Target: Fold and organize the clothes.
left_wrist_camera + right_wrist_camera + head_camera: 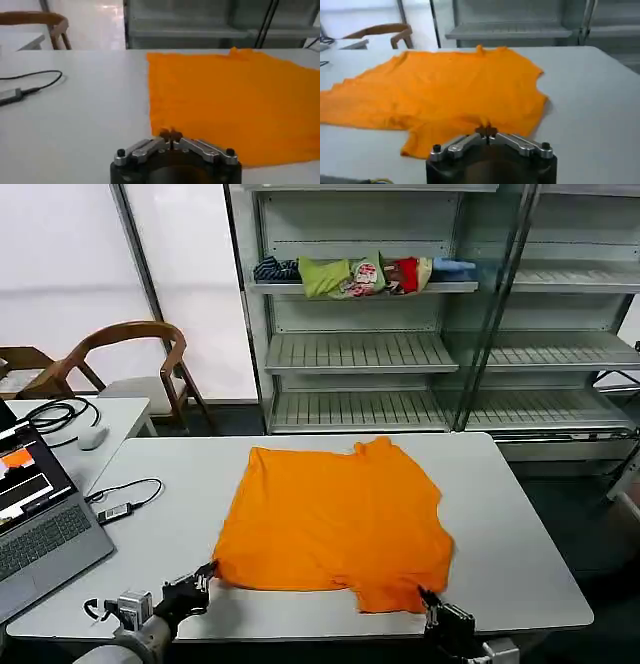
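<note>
So there's just one orange T-shirt (335, 524) spread on the tabletop (520, 534), with two grippers at its near edge: the left gripper (200, 581) and the right gripper (430, 602). Off by the left edge I count one laptop (35, 519) and two cables (125, 499). Behind that: two wooden chairs (125, 349) and one garment heap (360, 276) on a shelf.

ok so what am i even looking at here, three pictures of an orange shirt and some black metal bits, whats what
It is a two-armed robot at a white table. The wide picture comes from its head camera; the other two come from cameras on its wrists. The black metal parts are its grippers. The left gripper is pinched shut on the near left corner of the orange T-shirt, and the right gripper is pinched on the near edge by the sleeve. A laptop sits at the left, and a heap of garments lies on the shelf behind.
</note>
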Controlling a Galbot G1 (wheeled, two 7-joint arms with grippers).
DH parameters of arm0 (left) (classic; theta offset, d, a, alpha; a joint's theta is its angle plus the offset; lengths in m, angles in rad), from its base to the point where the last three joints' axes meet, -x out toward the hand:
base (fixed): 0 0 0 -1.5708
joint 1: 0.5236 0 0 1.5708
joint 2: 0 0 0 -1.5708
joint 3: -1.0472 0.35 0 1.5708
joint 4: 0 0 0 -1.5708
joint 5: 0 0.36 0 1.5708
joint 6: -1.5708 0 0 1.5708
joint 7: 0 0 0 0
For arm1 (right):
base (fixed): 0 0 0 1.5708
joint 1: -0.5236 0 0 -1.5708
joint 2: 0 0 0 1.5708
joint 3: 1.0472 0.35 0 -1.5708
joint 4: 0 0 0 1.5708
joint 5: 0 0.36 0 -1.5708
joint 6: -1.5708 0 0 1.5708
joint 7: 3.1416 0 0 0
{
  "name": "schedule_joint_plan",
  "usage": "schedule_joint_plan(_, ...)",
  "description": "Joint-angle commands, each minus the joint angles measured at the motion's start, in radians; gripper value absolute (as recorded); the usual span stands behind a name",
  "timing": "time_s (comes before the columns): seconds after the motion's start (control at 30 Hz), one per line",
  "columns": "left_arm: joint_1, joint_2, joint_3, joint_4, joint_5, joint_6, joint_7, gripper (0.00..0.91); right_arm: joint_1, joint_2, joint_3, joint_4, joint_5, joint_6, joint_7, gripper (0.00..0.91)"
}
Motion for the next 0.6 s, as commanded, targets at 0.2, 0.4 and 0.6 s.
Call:
schedule_joint_plan(0.2, -0.203, -0.009, 0.024, 0.125, -0.082, -0.045, 0.04, 0.02, 0.257, -0.004, -0.01, -0.103, 0.057, -0.043, 0.011, 0.0)
schedule_joint_plan(0.4, -0.291, -0.019, 0.048, 0.187, -0.118, -0.057, 0.054, 0.02, 0.352, -0.002, -0.035, -0.18, 0.055, -0.049, 0.007, 0.0)
schedule_joint_plan(0.6, -0.366, -0.028, 0.078, 0.267, -0.134, -0.069, 0.068, 0.02, 0.398, 0.009, -0.068, -0.241, 0.043, -0.042, -0.005, 0.0)
